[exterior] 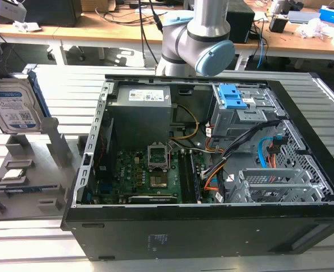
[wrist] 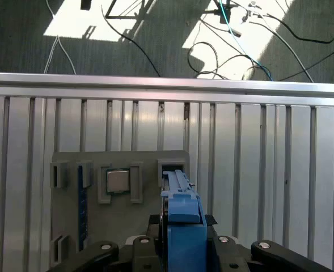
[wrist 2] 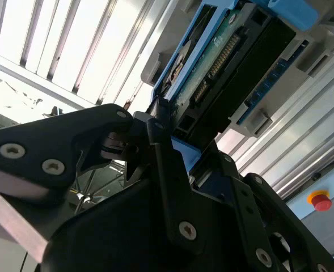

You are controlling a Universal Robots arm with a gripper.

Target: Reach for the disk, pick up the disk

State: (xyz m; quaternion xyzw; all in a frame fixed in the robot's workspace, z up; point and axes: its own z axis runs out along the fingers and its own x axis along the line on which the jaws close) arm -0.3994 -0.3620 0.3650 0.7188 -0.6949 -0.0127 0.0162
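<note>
Exterior view: I am seeing the arm (exterior: pixel 203 42) reaching off toward the exterior view's left, beyond the open case (exterior: pixel 212 232). The disk (exterior: pixel 16 107) is standing on edge at the grey rack (exterior: pixel 39 170), label toward the camera, its lower edge down at the rack's posts. I cannot tell whether it is clear of its slot. A chip (exterior: pixel 13 174) is sitting in the rack below it.

First wrist view: I am looking down along the gripper (wrist: pixel 184 246). Its jaws are standing one on each side of the disk's blue bracket (wrist: pixel 184 212), close against it. The rack and chip are lying beyond.

Second wrist view: the fingers (wrist 2: pixel 164 158) are bearing on the disk's near edge, and the board side of the disk is running away from them.

Finding: I am judging the gripper clenched on the disk. The reach is done and the grasp appears made. I am not able to confirm the lift.
</note>
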